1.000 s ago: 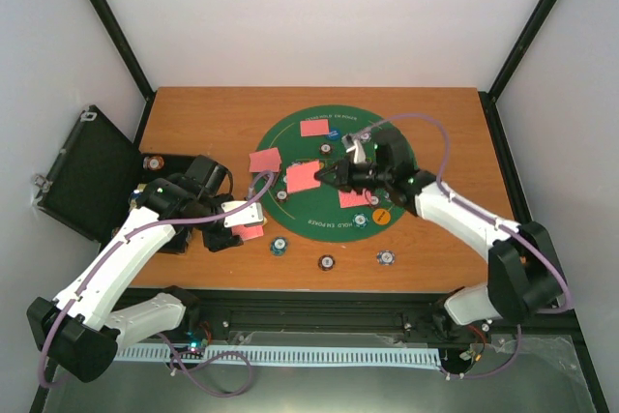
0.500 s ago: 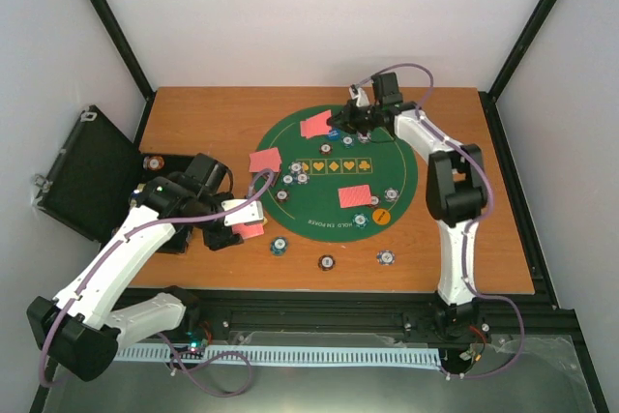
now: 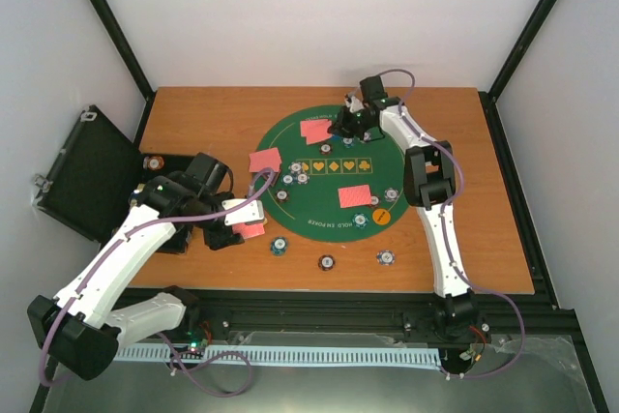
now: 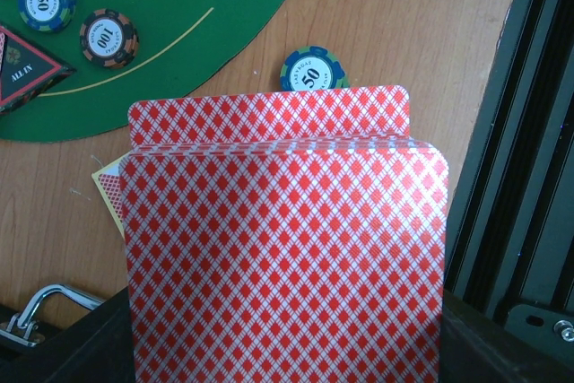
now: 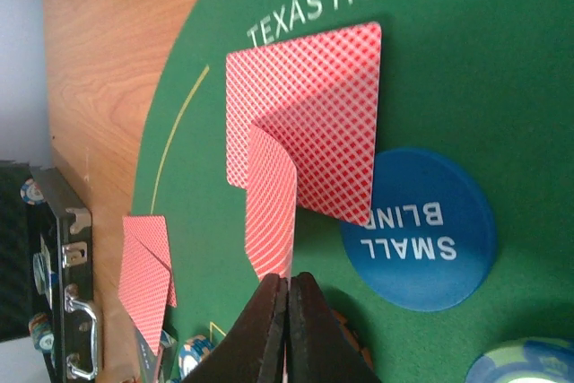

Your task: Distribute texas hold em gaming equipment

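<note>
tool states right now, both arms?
Left tool: partly open, holding a stack of red-backed cards.
Right tool: closed, pinching one bent red-backed card.

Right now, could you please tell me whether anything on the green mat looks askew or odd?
Yes. The card pinched in the right jaws is bowed, standing on edge over a flat card at the far side of the green mat. That flat card's corner overlaps the blue small blind disc.
</note>
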